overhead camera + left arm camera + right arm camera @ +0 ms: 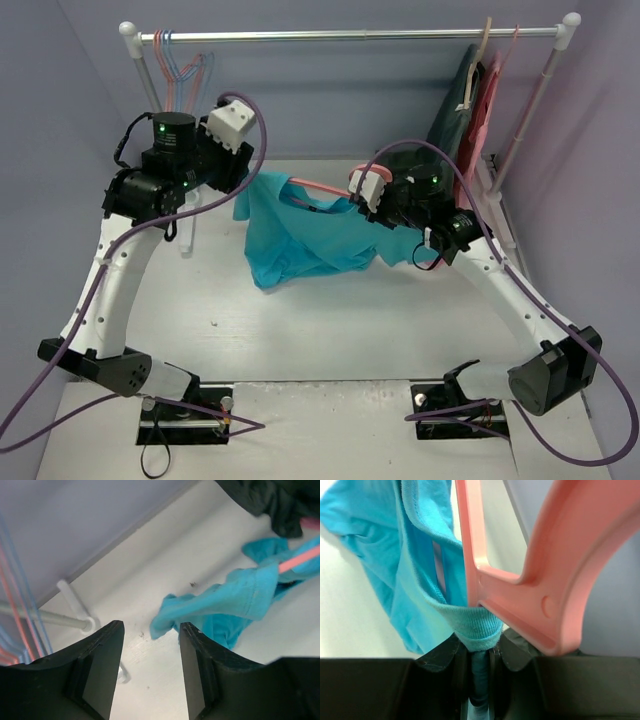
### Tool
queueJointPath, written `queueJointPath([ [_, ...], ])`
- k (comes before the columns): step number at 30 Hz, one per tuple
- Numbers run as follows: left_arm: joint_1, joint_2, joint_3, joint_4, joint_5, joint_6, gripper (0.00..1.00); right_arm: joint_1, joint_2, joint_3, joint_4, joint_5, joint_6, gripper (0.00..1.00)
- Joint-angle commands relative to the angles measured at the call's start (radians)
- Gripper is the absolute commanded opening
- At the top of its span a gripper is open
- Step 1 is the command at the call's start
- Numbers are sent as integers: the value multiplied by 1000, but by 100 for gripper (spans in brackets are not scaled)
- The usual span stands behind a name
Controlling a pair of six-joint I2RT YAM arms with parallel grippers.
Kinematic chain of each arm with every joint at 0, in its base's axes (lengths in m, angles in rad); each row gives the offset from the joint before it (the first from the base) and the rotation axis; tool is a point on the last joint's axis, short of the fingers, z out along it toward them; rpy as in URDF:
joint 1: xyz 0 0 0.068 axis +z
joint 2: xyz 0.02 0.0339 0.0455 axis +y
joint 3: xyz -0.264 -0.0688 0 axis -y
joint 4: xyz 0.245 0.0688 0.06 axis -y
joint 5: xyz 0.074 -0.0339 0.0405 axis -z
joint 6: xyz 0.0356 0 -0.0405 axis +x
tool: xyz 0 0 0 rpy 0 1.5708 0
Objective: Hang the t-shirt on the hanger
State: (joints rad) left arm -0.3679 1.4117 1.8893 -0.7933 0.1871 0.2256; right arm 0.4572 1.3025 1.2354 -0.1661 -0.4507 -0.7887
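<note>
The teal t-shirt [300, 235] hangs bunched above the table's middle, draped over the salmon-pink hanger [318, 188], whose arm shows across the top of the cloth. My right gripper [372, 205] is shut on the shirt's ribbed collar [477, 627], with the hanger's neck [520, 590] right against the jaws. My left gripper [243, 165] is open and empty, up and to the left of the shirt. In the left wrist view the shirt [235, 602] and the hanger's arm [300, 559] lie beyond the black fingers [197, 670].
A metal rail [350, 35] on white posts spans the back. Thin pink and light-blue hangers [185, 70] hang at its left end. A dark garment [462, 110] and a pink garment [490, 110] hang at the right end.
</note>
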Motion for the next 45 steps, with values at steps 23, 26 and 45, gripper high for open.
queueJointPath([
  [23,30,41,-41,-239,577,506,60,-9,-68,6,-30,-167,-64,0],
  [26,30,53,-41,-244,581,509,46,-8,-63,10,-42,-181,-69,0],
  [45,-20,113,-52,-333,687,508,29,3,-16,68,-87,-220,-86,0],
])
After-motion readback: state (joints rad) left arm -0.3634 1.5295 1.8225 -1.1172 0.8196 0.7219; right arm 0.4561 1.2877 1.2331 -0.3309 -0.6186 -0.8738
